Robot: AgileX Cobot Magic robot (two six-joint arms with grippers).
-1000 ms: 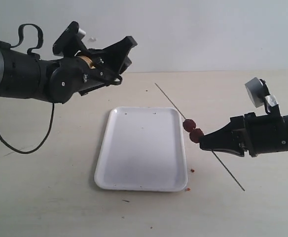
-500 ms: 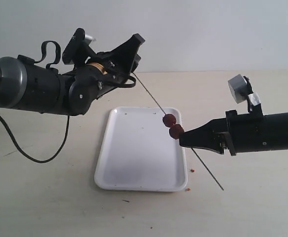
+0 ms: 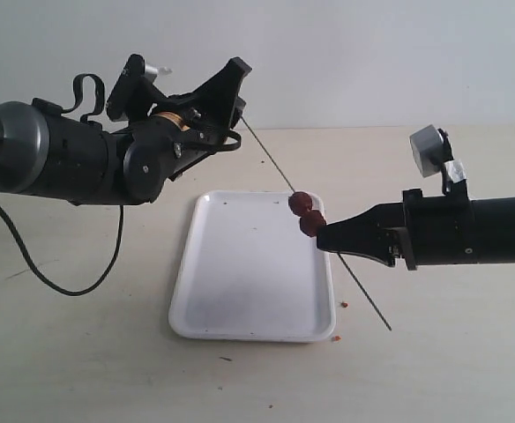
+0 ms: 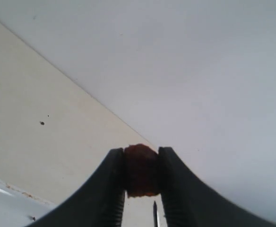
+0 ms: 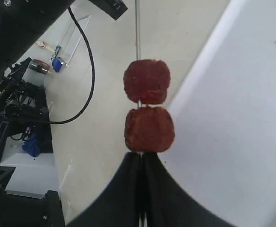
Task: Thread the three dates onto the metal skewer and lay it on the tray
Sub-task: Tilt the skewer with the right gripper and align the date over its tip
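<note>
Metal skewer (image 3: 271,159) slanted, in right hand (image 3: 321,236), tip toward left hand (image 3: 236,95) holding date (image 4: 141,170)

We take this for a robotics lab: a bare pale tabletop (image 3: 81,352) against a blank white wall (image 3: 372,53), a black left arm (image 3: 55,163) and right arm (image 3: 478,231) over it, and beyond, in the right wrist view, a loose cable (image 5: 92,71) and cluttered equipment stands (image 5: 5,94).

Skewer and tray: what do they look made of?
The skewer looks like metal: very thin, dead straight, dark grey, unbent with two dates on it. The tray looks like smooth white plastic or melamine, going by its faint sheen and moulded rounded rim; enamelled metal can't be ruled out.
</note>
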